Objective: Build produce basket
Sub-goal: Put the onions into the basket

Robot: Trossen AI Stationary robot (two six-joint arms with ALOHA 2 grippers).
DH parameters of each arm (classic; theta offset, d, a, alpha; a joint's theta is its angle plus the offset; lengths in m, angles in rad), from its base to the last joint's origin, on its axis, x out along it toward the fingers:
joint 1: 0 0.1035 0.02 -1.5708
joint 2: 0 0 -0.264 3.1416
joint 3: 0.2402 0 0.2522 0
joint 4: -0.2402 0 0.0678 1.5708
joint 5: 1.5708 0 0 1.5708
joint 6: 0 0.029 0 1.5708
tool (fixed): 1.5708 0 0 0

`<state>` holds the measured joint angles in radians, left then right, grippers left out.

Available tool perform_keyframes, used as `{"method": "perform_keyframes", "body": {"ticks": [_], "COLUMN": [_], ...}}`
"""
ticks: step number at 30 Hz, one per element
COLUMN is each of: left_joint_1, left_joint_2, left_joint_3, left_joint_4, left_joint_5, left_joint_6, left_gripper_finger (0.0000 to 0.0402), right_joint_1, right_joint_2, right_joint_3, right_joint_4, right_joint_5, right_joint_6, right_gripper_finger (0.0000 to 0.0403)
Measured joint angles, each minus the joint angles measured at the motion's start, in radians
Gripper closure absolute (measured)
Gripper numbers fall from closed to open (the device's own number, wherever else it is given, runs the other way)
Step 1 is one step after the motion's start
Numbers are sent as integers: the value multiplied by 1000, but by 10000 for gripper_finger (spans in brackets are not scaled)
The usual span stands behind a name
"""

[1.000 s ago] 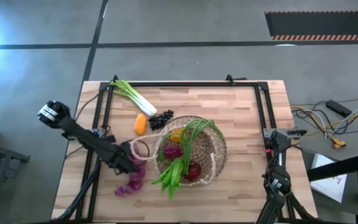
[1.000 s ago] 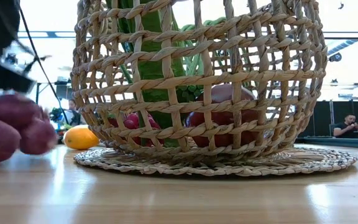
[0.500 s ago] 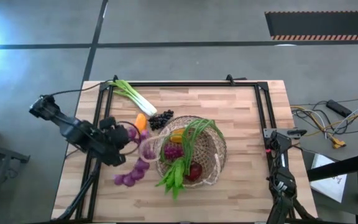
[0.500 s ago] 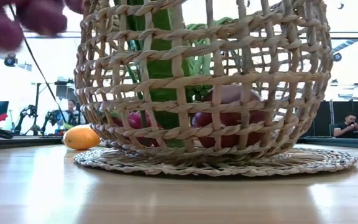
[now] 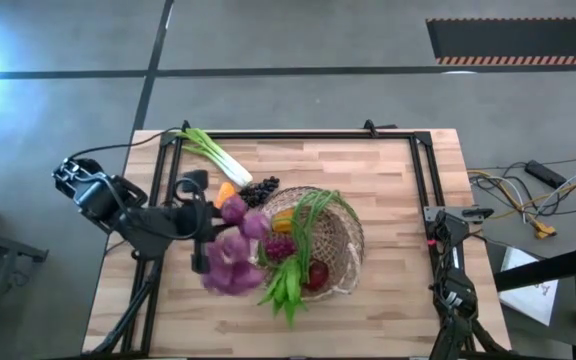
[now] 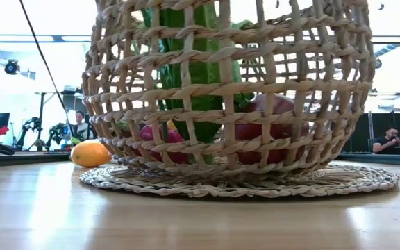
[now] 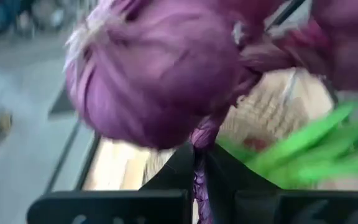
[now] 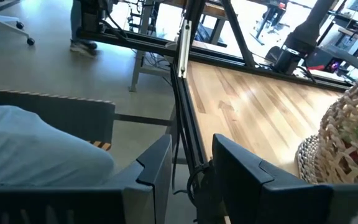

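Note:
The wicker basket [image 5: 340, 243] stands at mid-table on its flat woven foot [image 6: 242, 182]. Inside it lie long green leaves [image 5: 290, 280], a red apple [image 5: 316, 273], a pink-red bunch [image 5: 278, 247] and an orange piece. My left gripper [image 5: 196, 215] is left of the basket, shut on a purple bunch [image 5: 231, 262] that fills the left wrist view [image 7: 154, 68]. A leek [image 5: 211, 152], an orange piece [image 5: 226, 193] and dark grapes [image 5: 260, 190] lie on the table behind. My right gripper [image 8: 191, 146] stands open and bare at the table's right edge [image 5: 446, 225]. My left gripper pinches the purple bunch's thin braided stem [image 7: 199, 182] between its two fingers [image 7: 180, 167]. The fingers come from the table's left, slanting a little down. The round purple pieces sit past the fingertips. The bunch is lifted clear of the table, beside the basket's left rim.
A black metal frame [image 5: 298, 134] runs along the table's far edge and down both sides. Bare wood lies along the near edge [image 5: 368, 320] and at the far right. People and equipment show in the room beyond [image 6: 391, 139].
My left gripper has risen steeply from the table at the basket's near left and tipped from pointing down toward level, staying shut on the purple bunch. The bunch has been lifted clear of the table and has swung up beside the basket's left rim.

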<state>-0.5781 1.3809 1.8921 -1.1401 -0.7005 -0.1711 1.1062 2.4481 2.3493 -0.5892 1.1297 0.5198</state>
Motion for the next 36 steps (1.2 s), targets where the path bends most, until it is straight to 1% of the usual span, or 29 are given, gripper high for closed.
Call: {"method": "perform_keyframes", "body": {"ticks": [2, 4, 8, 12, 17, 20, 22, 24, 26, 29, 33, 36], "left_joint_1": [0, 0, 0, 10, 49, 84, 112, 141, 177, 229, 300, 349], "left_joint_2": [43, 84, 145, 194, 258, 281, 286, 279, 263, 241, 216, 185], "left_joint_3": [60, 123, 217, 223, 198, 179, 164, 134, 75, -49, -230, -367], "left_joint_4": [45, 52, 77, 183, 342, 428, 475, 512, 592, 721, 867, 1020], "left_joint_5": [0, -1, -45, -90, -94, -92, -63, -10, 44, 94, 119, 211], "left_joint_6": [100, 180, 285, 429, 577, 602, 599, 593, 579, 580, 600, 583], "left_gripper_finger": [400, 398, 396, 395, 394, 394, 394, 395, 398, 398, 398, 399], "right_joint_1": [0, 0, 0, 0, 0, 0, 0, 2, 2, 4, 7, 11], "right_joint_2": [0, 0, 0, 0, 0, 0, 0, 0, 0, 0, 9, 19], "right_joint_3": [0, 0, 0, 0, 0, 0, 0, 0, 0, 0, 0, 0], "right_joint_4": [0, 1, 4, 4, 4, 4, 4, 4, 4, 4, 24, 36], "right_joint_5": [0, 0, 0, 0, 0, 0, 0, 0, 0, 0, 0, 0], "right_joint_6": [0, 2, 3, 2, 2, 3, 3, 3, 3, 3, -3, 2], "right_gripper_finger": [294, 294, 294, 294, 294, 294, 294, 294, 294, 294, 294, 294]}}
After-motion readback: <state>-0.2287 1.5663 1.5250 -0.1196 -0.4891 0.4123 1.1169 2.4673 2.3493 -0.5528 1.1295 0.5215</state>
